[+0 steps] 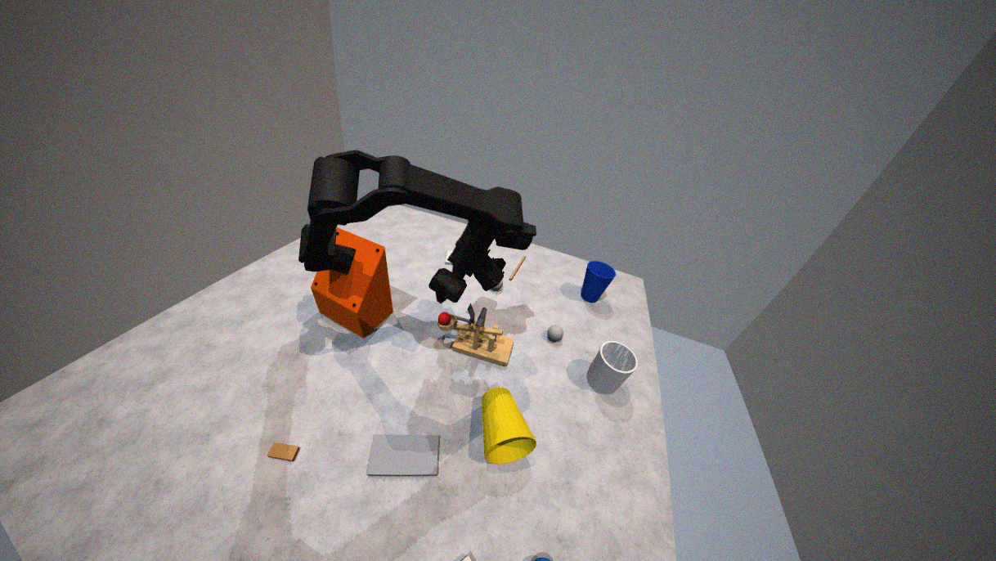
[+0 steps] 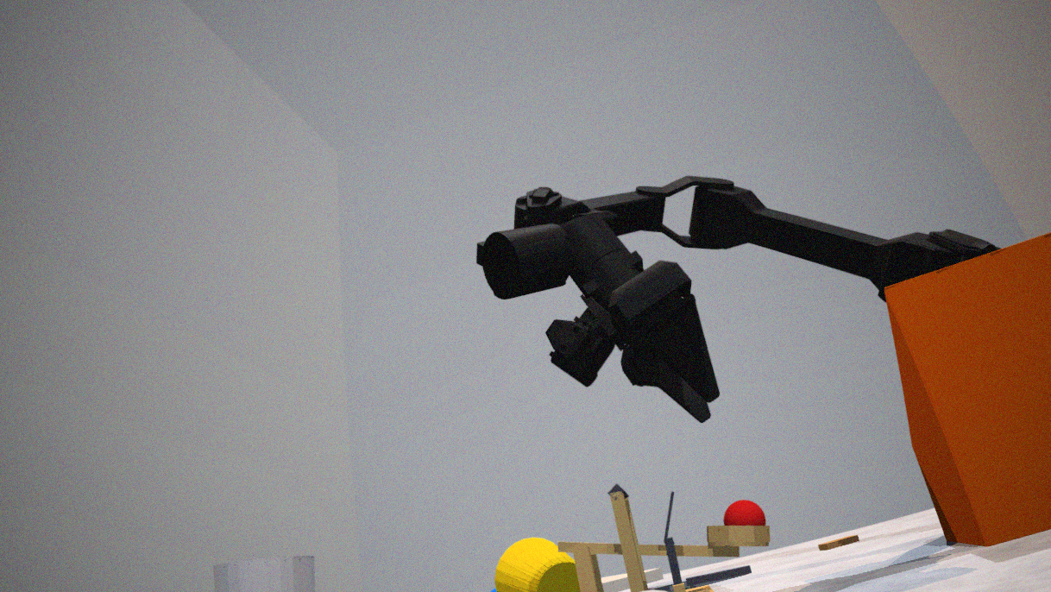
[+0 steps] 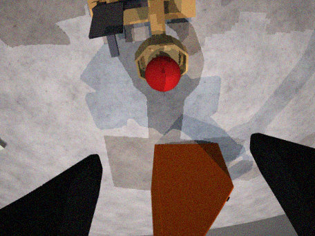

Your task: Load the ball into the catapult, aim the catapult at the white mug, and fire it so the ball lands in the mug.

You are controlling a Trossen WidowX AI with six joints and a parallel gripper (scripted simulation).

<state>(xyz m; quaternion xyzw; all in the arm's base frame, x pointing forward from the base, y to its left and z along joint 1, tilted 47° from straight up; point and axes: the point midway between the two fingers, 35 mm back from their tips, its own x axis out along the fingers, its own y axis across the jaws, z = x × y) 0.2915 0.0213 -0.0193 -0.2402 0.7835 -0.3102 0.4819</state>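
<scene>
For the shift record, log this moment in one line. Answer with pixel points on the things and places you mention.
gripper (image 2: pixel 712 410) (image 3: pixel 176 152): open, raised | red ball (image 1: pixel 444 318) (image 2: pixel 744 513) (image 3: pixel 162 74): in catapult cup (image 1: pixel 448 325) (image 2: pixel 737 536) (image 3: pixel 139 56) | white mug (image 1: pixel 604 376) (image 2: pixel 264 576): upright, no ball visible inside
</scene>
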